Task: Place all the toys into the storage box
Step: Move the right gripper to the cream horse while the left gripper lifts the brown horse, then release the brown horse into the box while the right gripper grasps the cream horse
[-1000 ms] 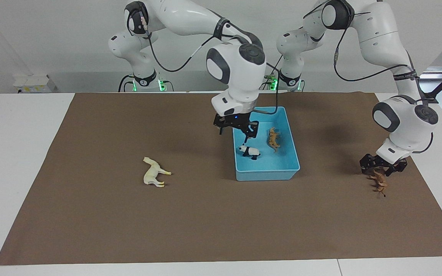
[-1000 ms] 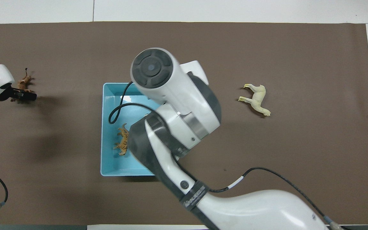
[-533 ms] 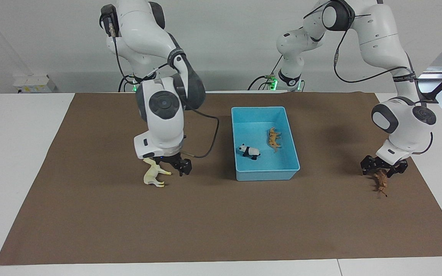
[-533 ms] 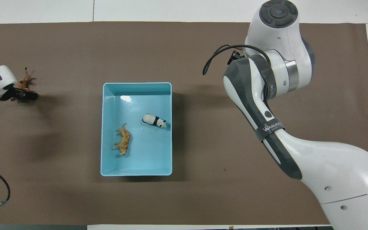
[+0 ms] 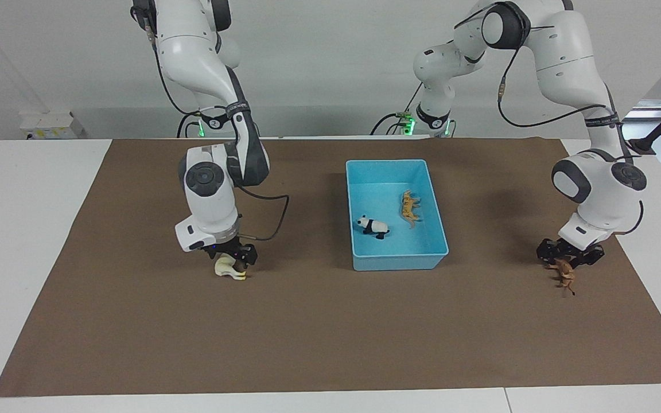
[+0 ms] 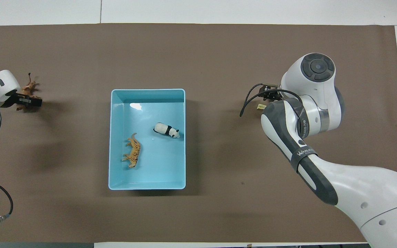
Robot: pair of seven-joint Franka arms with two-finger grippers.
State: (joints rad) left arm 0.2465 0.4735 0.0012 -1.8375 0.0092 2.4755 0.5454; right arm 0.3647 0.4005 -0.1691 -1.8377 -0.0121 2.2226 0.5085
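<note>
The light blue storage box point(image 5: 399, 263) stands mid-table and holds the black-and-white panda point(image 5: 373, 226) and the orange tiger point(image 5: 409, 208); the overhead view shows the box point(image 6: 113, 137), panda point(image 6: 166, 130) and tiger point(image 6: 133, 151) too. My right gripper point(image 5: 230, 258) is down on the cream-white horse point(image 5: 226, 271), which lies toward the right arm's end of the table. In the overhead view my wrist hides all of the horse but a sliver point(image 6: 261, 106). My left gripper point(image 5: 568, 255) is low over the brown horned animal point(image 5: 563, 274), and shows overhead point(image 6: 24, 100) on the animal point(image 6: 29, 89).
A brown paper mat point(image 5: 330, 332) covers most of the white table point(image 5: 20, 229). A small white box point(image 5: 49, 123) sits at the table's edge nearest the robots, toward the right arm's end. The right arm's cable point(image 5: 276, 218) loops beside its wrist.
My right arm swung away from over the storage box to the cream-white horse and came down onto it. My left gripper sank a little onto the brown animal, which shifted slightly.
</note>
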